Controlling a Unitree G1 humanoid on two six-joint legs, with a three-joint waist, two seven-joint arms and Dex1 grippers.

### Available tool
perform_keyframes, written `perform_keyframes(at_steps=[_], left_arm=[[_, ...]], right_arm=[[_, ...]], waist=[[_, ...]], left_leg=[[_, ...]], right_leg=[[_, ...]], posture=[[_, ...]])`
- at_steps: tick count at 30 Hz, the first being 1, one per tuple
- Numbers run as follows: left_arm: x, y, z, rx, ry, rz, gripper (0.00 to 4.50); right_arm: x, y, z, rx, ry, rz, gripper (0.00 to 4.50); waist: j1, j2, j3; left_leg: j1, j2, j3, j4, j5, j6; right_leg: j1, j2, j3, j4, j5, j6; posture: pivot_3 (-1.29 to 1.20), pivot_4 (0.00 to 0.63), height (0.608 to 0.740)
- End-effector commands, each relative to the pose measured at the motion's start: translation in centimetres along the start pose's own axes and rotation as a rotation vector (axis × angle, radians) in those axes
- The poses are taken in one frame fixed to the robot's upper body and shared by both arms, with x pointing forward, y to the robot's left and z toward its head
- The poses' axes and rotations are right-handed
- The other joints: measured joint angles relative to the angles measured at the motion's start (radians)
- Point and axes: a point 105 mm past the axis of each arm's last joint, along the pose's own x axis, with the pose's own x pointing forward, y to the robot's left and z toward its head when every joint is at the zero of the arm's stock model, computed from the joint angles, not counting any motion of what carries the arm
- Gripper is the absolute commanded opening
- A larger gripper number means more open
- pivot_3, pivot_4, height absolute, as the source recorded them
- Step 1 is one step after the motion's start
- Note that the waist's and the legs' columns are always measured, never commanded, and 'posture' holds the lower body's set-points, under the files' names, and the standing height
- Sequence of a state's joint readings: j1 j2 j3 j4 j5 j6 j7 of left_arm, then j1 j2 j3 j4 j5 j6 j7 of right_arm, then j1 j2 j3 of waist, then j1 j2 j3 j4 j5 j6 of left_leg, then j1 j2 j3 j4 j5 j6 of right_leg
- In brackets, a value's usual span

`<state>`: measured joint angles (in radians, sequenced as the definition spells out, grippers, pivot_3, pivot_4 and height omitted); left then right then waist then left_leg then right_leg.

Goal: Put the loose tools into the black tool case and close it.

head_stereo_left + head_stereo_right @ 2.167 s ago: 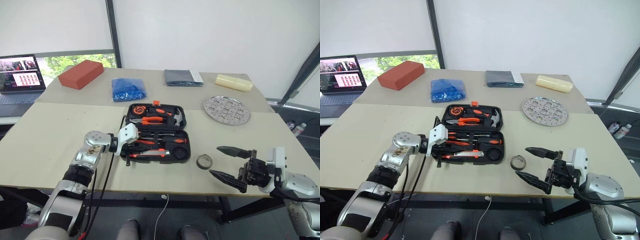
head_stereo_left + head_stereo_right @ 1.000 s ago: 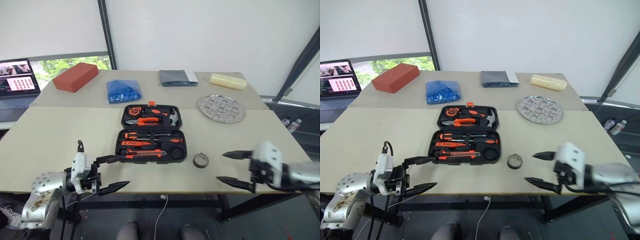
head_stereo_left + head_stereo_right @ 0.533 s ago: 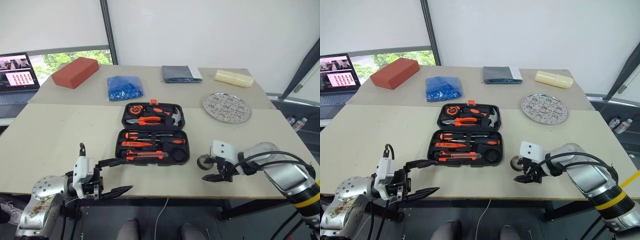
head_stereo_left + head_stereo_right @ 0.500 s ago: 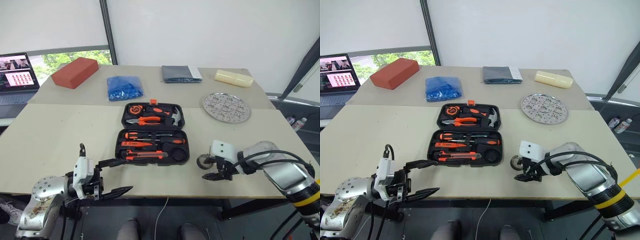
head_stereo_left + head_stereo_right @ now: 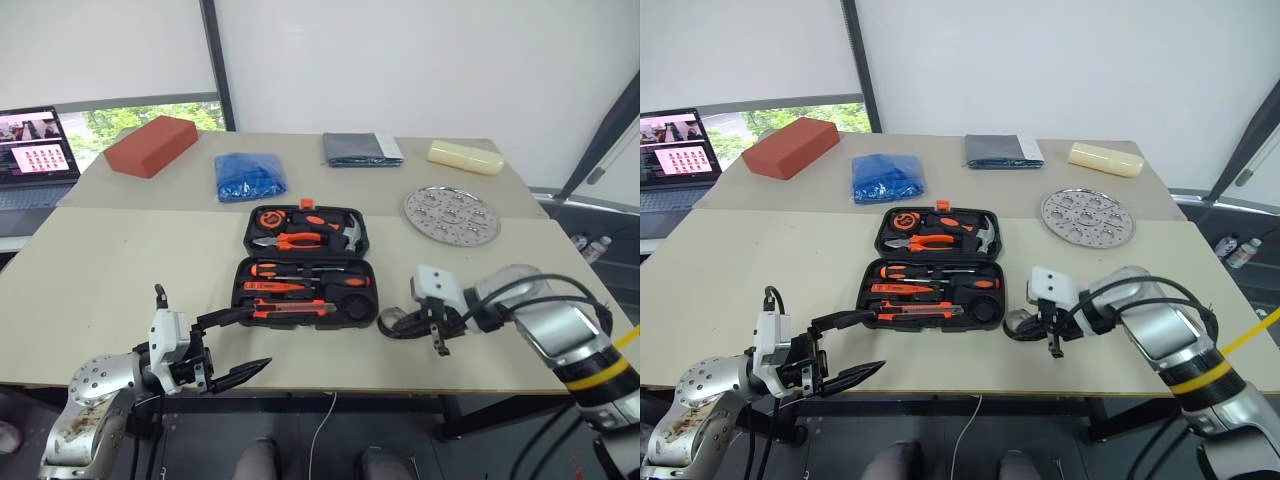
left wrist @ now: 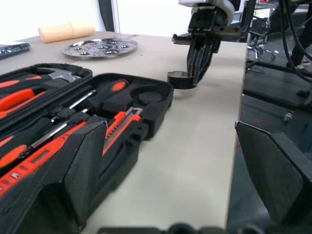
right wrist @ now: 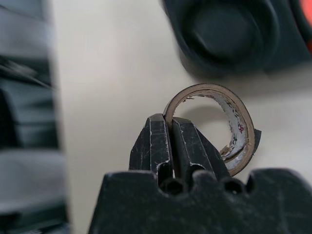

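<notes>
Tape roll [image 7: 229,124] in right gripper [image 7: 168,139]

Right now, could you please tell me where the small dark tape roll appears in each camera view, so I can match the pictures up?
Left eye view: tape roll held slightly above the table, just right of the black tool case, at the right end effector.
Right eye view: same spot, right of the case.
Left wrist view: dark ring beyond the case's corner.
Right wrist view: ring pinched on its wall by the shut fingers.
Shared landmark: the case's empty round recess.

no legible text, laptop screen [image 5: 38,143] content too small
</notes>
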<state>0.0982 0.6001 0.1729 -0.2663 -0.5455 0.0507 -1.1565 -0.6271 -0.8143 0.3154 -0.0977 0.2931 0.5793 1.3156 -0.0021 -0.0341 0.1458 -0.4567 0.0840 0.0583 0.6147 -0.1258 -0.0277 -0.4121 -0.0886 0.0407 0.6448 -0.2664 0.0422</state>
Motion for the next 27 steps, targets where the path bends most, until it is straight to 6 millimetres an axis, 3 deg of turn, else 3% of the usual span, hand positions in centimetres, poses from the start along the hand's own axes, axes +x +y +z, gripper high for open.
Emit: perform_keyframes(at_steps=[1,8,14,21,22,23,27], left_arm=[[0.1,-0.1,1.0,0.029,-0.031,0.018,4.5],[0.3,-0.2,1.1,0.028,-0.031,0.039,4.5],[0.0,0.0,1.1,0.036,-0.017,0.053,4.5],[-0.3,0.4,1.1,0.054,0.003,0.048,4.5],[-0.5,0.7,1.2,0.059,0.007,0.048,4.5],[-0.6,1.0,1.3,0.064,0.01,0.05,4.5],[-1.2,2.3,2.0,0.07,0.011,0.092,4.5]], right_arm=[[-0.5,-0.1,5.8,-0.033,-0.156,0.057,0.04],[3.3,-2.4,3.2,-0.065,0.049,-0.017,0.04],[3.5,-2.7,1.4,-0.016,0.149,-0.015,0.04],[4.1,-3.1,1.4,-0.01,0.156,-0.026,0.04],[4.1,-2.7,1.3,-0.008,0.176,0.014,0.77],[4.0,-3.0,1.5,-0.031,0.179,0.006,0.92],[2.3,-3.8,3.3,-0.065,0.126,-0.005,2.41]], waist=[[-0.011,0.0,0.0],[-0.002,-0.001,0.0],[-0.002,0.0,0.0],[0.001,0.0,0.0],[0.0,0.0,0.0],[0.0,0.0,0.0],[0.0,0.0,0.0]], left_leg=[[0.0,0.0,0.0,0.0,0.0,0.0],[-0.001,0.0,0.0,-0.001,0.0,0.0],[-0.005,0.0,0.001,0.0,0.0,0.0],[-0.004,0.001,0.001,0.0,0.0,0.0],[-0.004,0.001,0.001,0.0,0.0,0.0],[-0.004,0.001,0.001,0.0,0.0,0.0],[-0.004,0.001,0.001,0.0,0.0,0.0]], right_leg=[[-0.001,0.0,0.001,0.002,0.001,0.001],[-0.007,0.001,0.0,0.002,-0.001,-0.004],[-0.007,0.001,0.001,0.003,0.003,0.001],[-0.007,0.001,0.001,0.003,0.003,0.001],[-0.007,0.001,0.001,0.003,0.003,0.001],[-0.008,0.001,0.001,0.003,0.003,0.001],[-0.008,0.001,0.001,0.003,0.003,0.0]], posture=[[0.0,0.15,0.74],[0.0,0.15,0.74],[0.0,0.15,0.74],[0.0,0.15,0.74],[0.0,0.15,0.74],[0.0,0.15,0.74],[0.0,0.15,0.74]])
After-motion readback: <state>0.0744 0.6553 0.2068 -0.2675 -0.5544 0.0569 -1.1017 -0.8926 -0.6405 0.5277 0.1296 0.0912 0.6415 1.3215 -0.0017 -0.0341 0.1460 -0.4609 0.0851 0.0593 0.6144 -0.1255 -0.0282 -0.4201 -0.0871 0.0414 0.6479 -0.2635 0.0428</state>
